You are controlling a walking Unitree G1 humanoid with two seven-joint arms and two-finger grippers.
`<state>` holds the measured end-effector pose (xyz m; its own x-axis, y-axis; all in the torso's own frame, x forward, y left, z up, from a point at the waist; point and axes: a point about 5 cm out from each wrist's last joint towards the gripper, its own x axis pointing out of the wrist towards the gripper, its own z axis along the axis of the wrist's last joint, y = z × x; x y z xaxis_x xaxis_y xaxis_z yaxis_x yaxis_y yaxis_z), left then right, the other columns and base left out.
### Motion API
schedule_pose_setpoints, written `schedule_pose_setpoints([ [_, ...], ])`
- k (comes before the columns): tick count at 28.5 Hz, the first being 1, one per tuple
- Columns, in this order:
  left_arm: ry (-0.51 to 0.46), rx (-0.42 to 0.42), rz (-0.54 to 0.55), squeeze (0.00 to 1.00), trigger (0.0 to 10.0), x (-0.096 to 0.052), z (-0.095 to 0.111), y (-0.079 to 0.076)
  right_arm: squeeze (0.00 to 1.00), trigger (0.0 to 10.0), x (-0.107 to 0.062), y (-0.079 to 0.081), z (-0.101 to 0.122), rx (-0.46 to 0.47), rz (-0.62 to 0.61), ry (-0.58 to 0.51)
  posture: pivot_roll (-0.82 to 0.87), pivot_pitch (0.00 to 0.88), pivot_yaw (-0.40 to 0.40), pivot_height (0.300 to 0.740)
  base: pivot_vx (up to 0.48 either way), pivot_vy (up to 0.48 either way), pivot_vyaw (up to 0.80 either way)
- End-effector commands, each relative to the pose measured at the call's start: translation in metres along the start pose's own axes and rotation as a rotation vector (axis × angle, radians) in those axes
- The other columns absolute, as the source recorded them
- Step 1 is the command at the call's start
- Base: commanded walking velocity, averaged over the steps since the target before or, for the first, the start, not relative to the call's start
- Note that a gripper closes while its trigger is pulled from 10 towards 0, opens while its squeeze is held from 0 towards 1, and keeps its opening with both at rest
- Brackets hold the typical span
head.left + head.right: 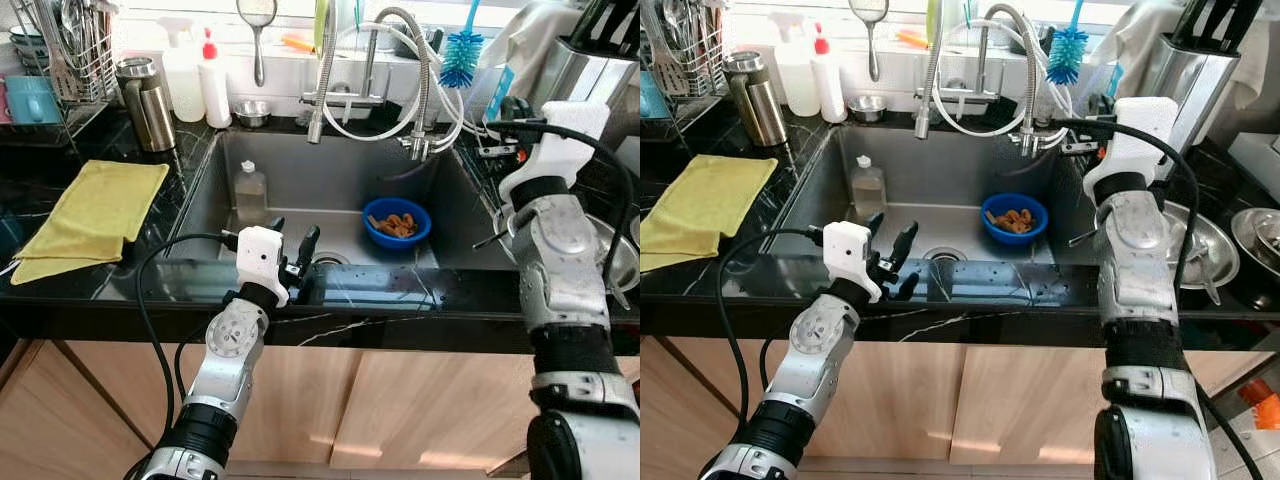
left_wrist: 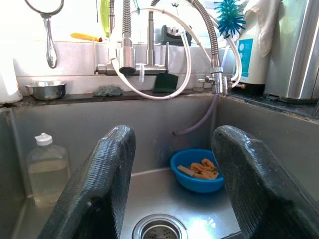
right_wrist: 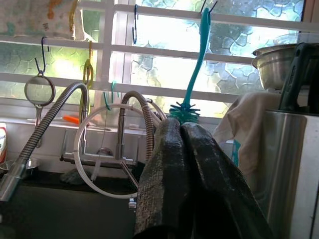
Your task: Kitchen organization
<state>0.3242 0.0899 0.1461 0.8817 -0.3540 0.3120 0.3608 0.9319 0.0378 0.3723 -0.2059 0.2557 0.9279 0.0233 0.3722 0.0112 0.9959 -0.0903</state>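
You had the left gripper (image 1: 296, 255) spread wide over the sink (image 1: 330, 180) rim, holding still; the right gripper (image 3: 192, 174) sat pinched shut, empty.

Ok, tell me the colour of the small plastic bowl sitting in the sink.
Blue. The small plastic bowl shows best in the left wrist view.

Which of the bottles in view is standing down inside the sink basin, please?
The clear bottle with the white cap, against the basin's left wall; the red-capped bottle and spray bottle stand up on the counter behind.
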Motion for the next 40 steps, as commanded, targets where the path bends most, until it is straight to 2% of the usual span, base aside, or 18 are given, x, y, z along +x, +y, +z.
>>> schedule_pose_setpoints([
  [1, -0.018, 0.007, -0.006, 0.00, 10.0, 0.002, 0.005, -0.001, 0.00, 10.0, 0.005, -0.001, 0.006, 0.018, 0.009, -0.025, 0.09, 0.011, -0.083, 0.740, 0.000, 0.000, 0.00],
  [7, -0.015, 0.012, 0.000, 0.00, 10.0, 0.001, 0.004, 0.000, 0.00, 10.0, 0.022, 0.004, 0.013, 0.023, 0.051, -0.051, 0.10, 0.015, -0.087, 0.740, 0.000, 0.000, 0.00],
  [10, -0.017, 0.012, 0.003, 0.00, 10.0, 0.002, 0.005, 0.001, 0.00, 10.0, 0.025, 0.004, 0.018, 0.028, 0.050, -0.068, 0.10, 0.016, -0.088, 0.740, 0.000, 0.000, 0.00],
  [14, -0.015, 0.006, 0.008, 0.00, 10.0, 0.002, 0.004, 0.001, 0.00, 10.0, 0.036, 0.000, 0.035, 0.017, 0.058, -0.117, 0.09, 0.016, -0.086, 0.740, 0.000, 0.000, 0.00],
  [17, -0.012, 0.005, 0.005, 0.00, 10.0, 0.002, 0.003, 0.001, 0.00, 10.0, 0.039, 0.000, 0.036, 0.002, 0.072, -0.111, 0.09, 0.017, -0.086, 0.740, 0.000, 0.000, 0.00],
  [19, -0.008, 0.005, 0.003, 0.00, 10.0, 0.002, 0.003, 0.000, 0.00, 10.0, 0.039, 0.004, 0.024, 0.007, 0.096, -0.062, 0.09, 0.017, -0.087, 0.740, 0.000, 0.000, 0.00],
  [23, 0.003, 0.007, -0.007, 0.00, 10.0, 0.001, 0.001, -0.001, 0.00, 10.0, 0.031, 0.013, -0.018, 0.064, 0.097, 0.122, 0.11, 0.010, -0.094, 0.740, 0.000, 0.000, 0.00],
  [27, 0.004, 0.008, -0.009, 0.00, 10.0, 0.001, 0.001, -0.001, 0.00, 10.0, 0.029, 0.015, -0.027, 0.066, 0.091, 0.156, 0.11, 0.010, -0.094, 0.740, 0.000, 0.000, 0.00],
  [29, 0.006, 0.010, -0.011, 0.00, 10.0, 0.000, 0.001, -0.001, 0.00, 10.0, 0.019, 0.026, -0.051, 0.122, 0.098, 0.249, 0.12, 0.010, -0.100, 0.740, 0.000, 0.000, 0.00],
  [34, 0.016, 0.011, -0.021, 0.00, 10.0, -0.001, -0.001, -0.002, 0.00, 10.0, 0.011, 0.034, -0.068, 0.201, 0.089, 0.326, 0.13, 0.006, -0.098, 0.740, 0.000, 0.000, 0.00],
  [40, 0.020, 0.010, -0.032, 0.00, 10.0, -0.002, -0.001, -0.003, 0.00, 10.0, 0.005, 0.035, -0.077, 0.218, 0.074, 0.352, 0.13, 0.000, -0.095, 0.740, 0.000, 0.000, 0.00],
])
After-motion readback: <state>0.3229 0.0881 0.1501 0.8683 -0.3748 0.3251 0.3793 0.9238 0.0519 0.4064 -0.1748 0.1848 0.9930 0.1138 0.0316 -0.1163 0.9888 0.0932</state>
